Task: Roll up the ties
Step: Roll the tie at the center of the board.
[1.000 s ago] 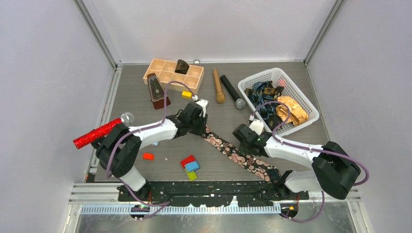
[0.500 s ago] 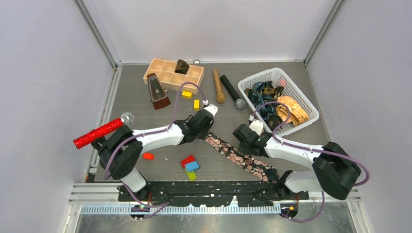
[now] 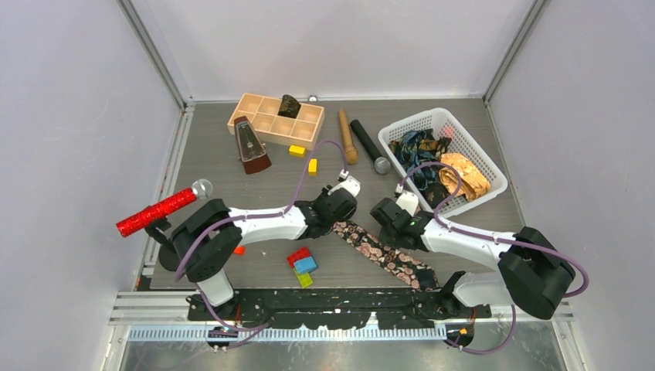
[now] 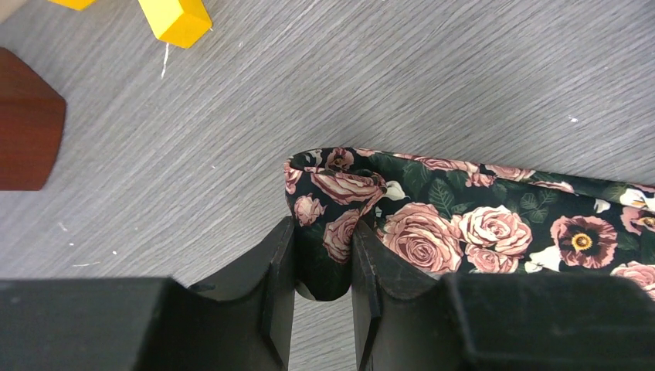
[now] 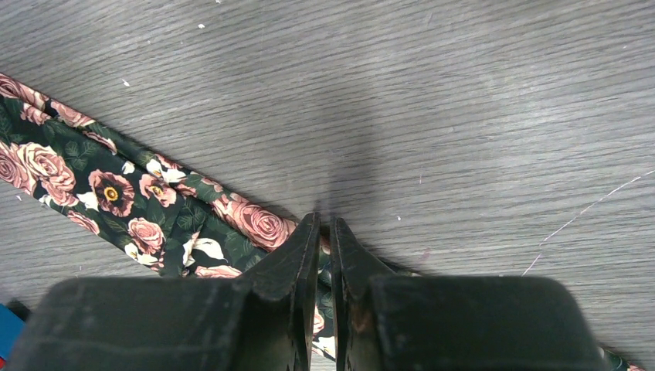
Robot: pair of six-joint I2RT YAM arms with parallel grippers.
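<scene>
Lying diagonally on the grey tabletop (image 3: 216,147) at lower centre of the frame, the black rose-print tie (image 3: 390,255) covers less length than a second ago, its upper end now doubled over. The white basket (image 3: 479,151) at upper right holds the other ties (image 3: 463,176). The left hand (image 4: 323,255), narrowly parted, pinches that fold and has turned, while the right hand (image 5: 324,232) stays almost closed on the tie's edge.

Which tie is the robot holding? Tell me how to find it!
Find the white basket on the right of the table, then look nearer the arms. A long tie lies stretched out there, pinched by the left gripper and the right gripper. It's black with pink roses, while the blue tie and gold tie sit bunched in the basket.
</scene>
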